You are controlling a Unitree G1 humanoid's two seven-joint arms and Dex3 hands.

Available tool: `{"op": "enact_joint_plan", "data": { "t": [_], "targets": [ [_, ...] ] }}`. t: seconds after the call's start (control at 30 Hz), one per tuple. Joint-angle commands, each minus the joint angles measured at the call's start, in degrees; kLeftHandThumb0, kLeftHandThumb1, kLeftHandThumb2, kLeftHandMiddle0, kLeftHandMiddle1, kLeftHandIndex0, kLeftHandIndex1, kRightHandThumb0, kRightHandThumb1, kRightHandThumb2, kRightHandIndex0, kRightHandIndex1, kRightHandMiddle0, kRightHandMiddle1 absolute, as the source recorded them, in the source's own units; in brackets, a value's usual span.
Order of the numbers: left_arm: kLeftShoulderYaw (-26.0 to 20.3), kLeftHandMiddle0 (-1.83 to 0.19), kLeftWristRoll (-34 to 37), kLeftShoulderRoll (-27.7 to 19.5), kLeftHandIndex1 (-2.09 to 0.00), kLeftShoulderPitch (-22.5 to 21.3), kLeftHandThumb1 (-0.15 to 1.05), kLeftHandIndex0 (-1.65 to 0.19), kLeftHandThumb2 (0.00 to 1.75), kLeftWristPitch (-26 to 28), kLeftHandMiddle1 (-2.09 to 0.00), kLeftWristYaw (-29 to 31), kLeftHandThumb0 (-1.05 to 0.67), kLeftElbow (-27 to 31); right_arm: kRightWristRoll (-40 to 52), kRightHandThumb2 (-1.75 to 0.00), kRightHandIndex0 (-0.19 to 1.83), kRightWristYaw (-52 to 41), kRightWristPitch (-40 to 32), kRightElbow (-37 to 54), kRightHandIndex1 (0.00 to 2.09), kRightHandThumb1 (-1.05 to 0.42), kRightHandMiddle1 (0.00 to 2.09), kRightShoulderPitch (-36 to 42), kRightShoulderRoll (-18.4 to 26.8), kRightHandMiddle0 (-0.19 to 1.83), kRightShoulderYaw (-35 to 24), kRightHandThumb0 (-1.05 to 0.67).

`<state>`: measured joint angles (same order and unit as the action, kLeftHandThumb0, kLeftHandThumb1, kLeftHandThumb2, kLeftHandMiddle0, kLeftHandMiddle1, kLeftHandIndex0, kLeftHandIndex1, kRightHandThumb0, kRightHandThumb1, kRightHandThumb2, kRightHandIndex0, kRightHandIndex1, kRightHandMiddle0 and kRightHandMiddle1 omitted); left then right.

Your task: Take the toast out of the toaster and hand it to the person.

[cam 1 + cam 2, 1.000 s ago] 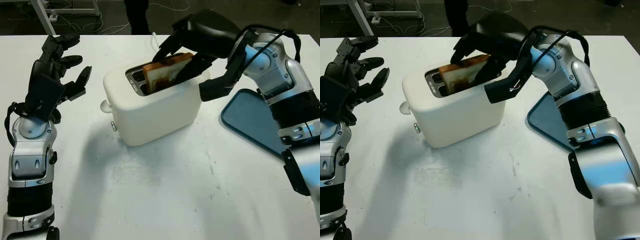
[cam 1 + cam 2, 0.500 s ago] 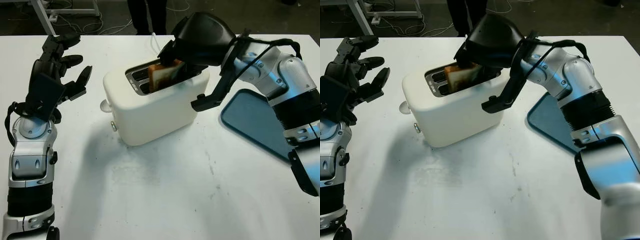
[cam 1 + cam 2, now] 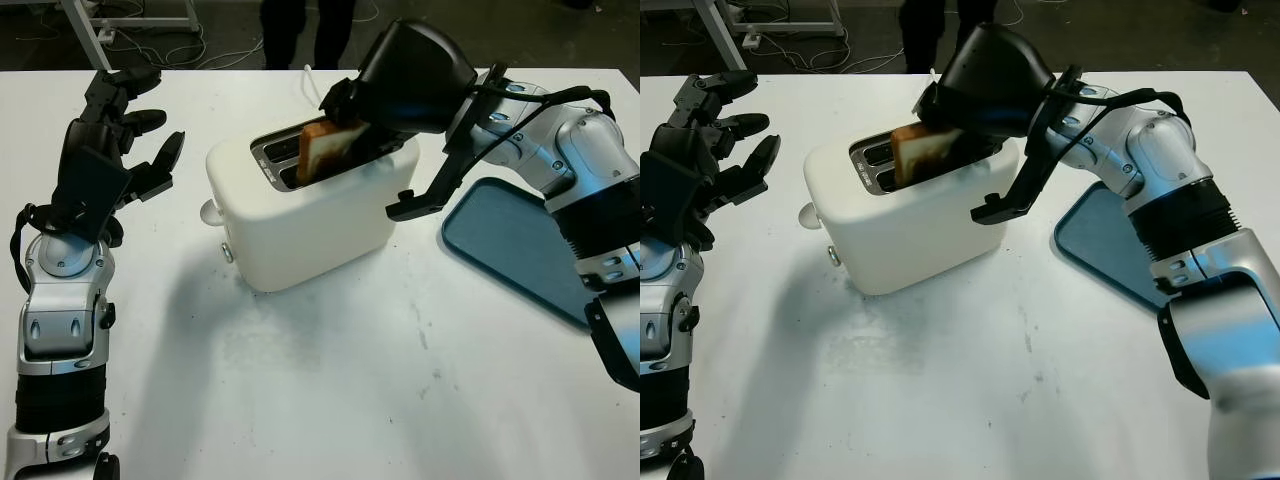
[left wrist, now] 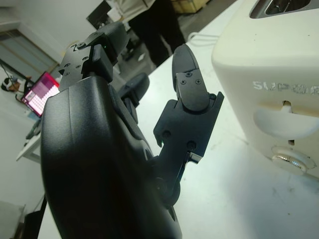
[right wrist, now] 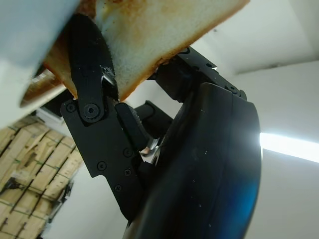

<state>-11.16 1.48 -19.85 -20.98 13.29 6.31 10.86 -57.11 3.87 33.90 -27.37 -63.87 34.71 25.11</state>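
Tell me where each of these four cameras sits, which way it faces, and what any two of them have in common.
Left eye view: on the head, looking down at the white table; the left arm enters from below, the right arm from the right edge.
Right eye view: beside it, same scene; the right hand grips the toast in the toaster.
Left wrist view: at the left wrist, looking past the open left hand toward the toaster's lever end.
Right wrist view: at the right wrist, looking up past its fingers clamping the toast.
Shared: toaster, left wrist and eye views.
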Motion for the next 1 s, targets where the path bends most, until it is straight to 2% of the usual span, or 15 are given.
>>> {"op": "enact_joint_plan", "data": {
  "t": [0.0,0.1,0.17,0.23,0.33,0.43,0.6,0.7,0.8,0.93,0.97],
  "targets": [
    [-0.02,0.0,-0.24,0.25,-0.78,0.52,0.73,0.0,0.71,-0.64,-0.94,-0.36,-0.26,0.18,3.03,-0.49,1.1,0.72,1.27,-1.99,1.74,-0.92,1.69,-3.2,0.25,0.87,-1.82,-0.57],
    [-0.02,0.0,-0.33,0.24,-0.78,0.58,0.73,0.0,0.71,-0.46,-0.94,-0.44,-0.24,0.39,7.25,-0.45,1.05,-0.49,1.75,-5.54,1.74,-0.92,1.74,-5.51,0.02,0.8,-3.85,-0.55],
    [-0.01,0.0,-0.39,0.26,-0.78,0.57,0.74,0.0,0.71,-0.43,-0.94,-0.51,-0.24,0.42,10.74,-0.45,1.01,-1.73,2.44,-7.98,1.75,-0.92,1.69,-7.17,0.09,0.75,-5.41,-0.53],
    [0.01,0.0,-0.42,0.3,-0.78,0.53,0.73,0.0,0.7,-0.24,-0.94,-0.63,-0.25,0.43,14.17,-0.49,1.03,-2.77,3.98,-10.65,1.75,-0.92,1.24,-8.88,0.18,0.83,-6.7,-0.52],
    [0.0,0.0,-0.31,0.56,-0.78,0.5,0.73,0.0,0.69,0.38,-0.94,-0.93,-0.25,0.62,20.26,-0.43,1.08,-2.38,8.08,-16.37,1.75,-0.92,1.39,-11.48,-0.2,0.9,-9.49,-0.51],
    [0.16,0.0,-0.52,0.3,-0.78,0.62,0.74,0.0,0.69,-0.4,-0.93,-0.8,-0.23,0.27,23.14,-0.45,1.11,-2.17,9.34,-20.82,1.75,-0.92,1.69,-13.72,0.18,0.83,-11.19,-0.55],
    [0.1,0.0,-0.34,0.19,-0.78,0.73,0.74,0.0,0.7,-1.18,-0.94,-0.61,-0.23,-0.17,29.07,-0.51,1.09,-5.66,10.75,-30.91,1.75,-0.92,1.71,-17.37,-0.24,0.83,-14.0,-0.59],
    [0.01,0.0,-0.06,0.38,-0.78,0.71,0.74,0.0,0.69,-0.68,-0.94,-0.68,-0.24,-0.07,30.08,-0.5,1.1,-6.15,6.09,-36.68,1.75,-0.92,1.74,-18.66,-0.67,0.87,-14.69,-0.67],
    [0.37,0.0,-1.23,0.09,-0.78,0.89,0.74,0.0,0.69,-0.46,-0.94,-1.29,-0.23,0.37,31.65,-0.48,1.11,-6.76,-0.98,-40.82,1.75,-0.92,1.74,-19.02,-1.92,0.91,-15.94,-0.65],
    [0.22,0.0,-0.73,0.16,-0.79,0.71,0.75,0.0,0.69,-1.46,-0.94,-1.03,-0.19,-0.32,33.43,-0.46,1.09,-7.41,-10.74,-44.61,1.75,-0.92,1.75,-17.96,-4.54,0.85,-17.15,-0.48],
    [0.16,0.0,-0.43,0.23,-0.79,0.7,0.75,0.0,0.69,-1.18,-0.94,-0.92,-0.2,-0.17,33.03,-0.44,1.02,-6.48,-12.88,-45.44,1.75,-0.92,1.75,-17.48,-5.04,0.78,-16.91,-0.43]
  ]
}}
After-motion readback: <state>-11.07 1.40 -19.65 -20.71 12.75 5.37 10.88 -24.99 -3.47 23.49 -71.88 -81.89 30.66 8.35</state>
